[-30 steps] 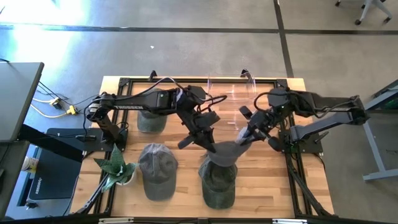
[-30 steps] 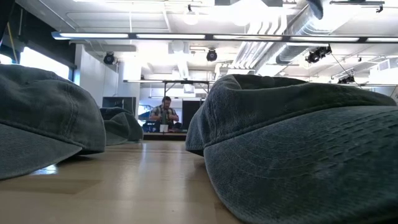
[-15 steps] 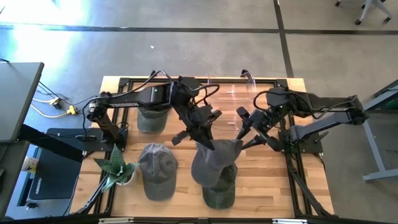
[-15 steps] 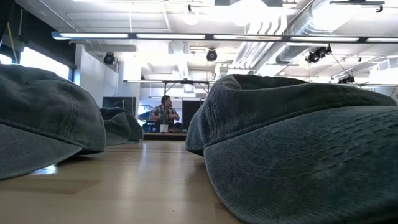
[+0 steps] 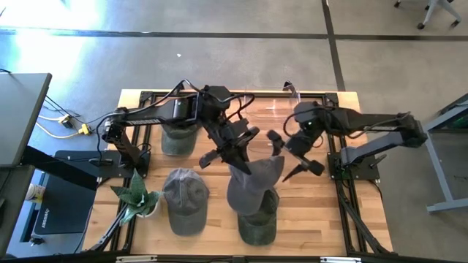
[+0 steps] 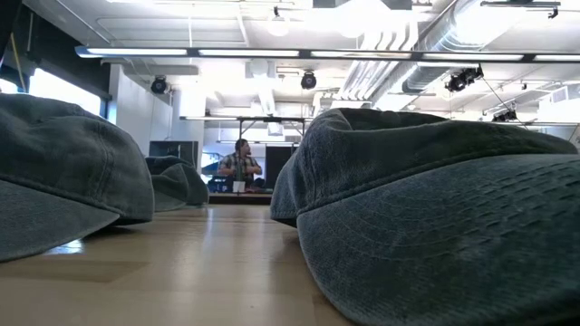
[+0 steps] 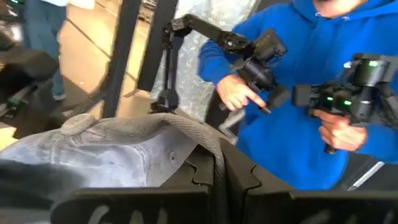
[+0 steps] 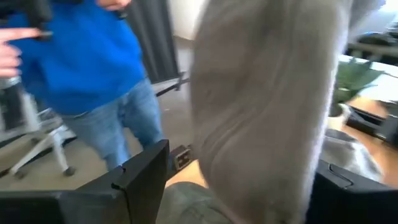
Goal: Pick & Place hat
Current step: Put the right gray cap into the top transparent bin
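Observation:
A grey hat hangs over the middle of the table from my left gripper, which is shut on it. In the left wrist view the hat's crown lies just ahead of the fingers. My right gripper is open beside the hat's right side. In the right wrist view the grey cloth stands between its spread fingers; whether they touch it, I cannot tell. A green hat lies on the table under the grey one. My left gripper pinches the grey hat's rim edge between its two fingers, coming from the table's left and pointing nearly level. The hat hangs slack below the fingers, above the green hat; whether the two hats touch, I cannot tell.
Another grey hat lies near the front left, a green one at the far left under the left arm. A potted plant stands at the left edge, a clear stand at the far edge. A person in blue stands at the front of the table.
My right gripper has opened and let go of the grey hat. The hat, bunched between both grippers before, has dropped open and hangs from my left gripper alone. My left gripper has risen slightly.

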{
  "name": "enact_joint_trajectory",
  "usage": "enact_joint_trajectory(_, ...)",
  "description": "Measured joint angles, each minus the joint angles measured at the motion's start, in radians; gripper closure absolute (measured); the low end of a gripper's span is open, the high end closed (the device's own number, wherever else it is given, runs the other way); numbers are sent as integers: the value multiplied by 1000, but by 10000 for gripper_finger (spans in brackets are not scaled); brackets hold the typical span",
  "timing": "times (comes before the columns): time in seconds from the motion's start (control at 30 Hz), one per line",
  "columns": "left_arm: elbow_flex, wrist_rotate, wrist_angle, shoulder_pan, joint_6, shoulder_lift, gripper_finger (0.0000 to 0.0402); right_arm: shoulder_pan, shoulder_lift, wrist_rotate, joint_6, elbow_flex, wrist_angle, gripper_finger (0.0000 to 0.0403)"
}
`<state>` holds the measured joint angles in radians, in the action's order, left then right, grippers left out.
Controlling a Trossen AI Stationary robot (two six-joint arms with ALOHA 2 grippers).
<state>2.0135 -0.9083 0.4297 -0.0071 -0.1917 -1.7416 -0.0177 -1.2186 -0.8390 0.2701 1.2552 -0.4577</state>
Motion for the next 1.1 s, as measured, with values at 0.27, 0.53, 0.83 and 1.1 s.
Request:
enact_joint_trajectory(0.27,0,36,38,1,1,0,401,36,48,-44,53,0,-61,221)
enact_joint_trajectory(0.53,0,33,52,1,15,0,401,95,142,87,55,0,-155,350)
enact_joint_trajectory(0.83,0,31,16,1,30,-2,401,139,179,51,1,0,-101,395)
enact_joint_trajectory(1.1,0,29,16,1,30,-2,401,132,142,153,-187,0,-106,362)
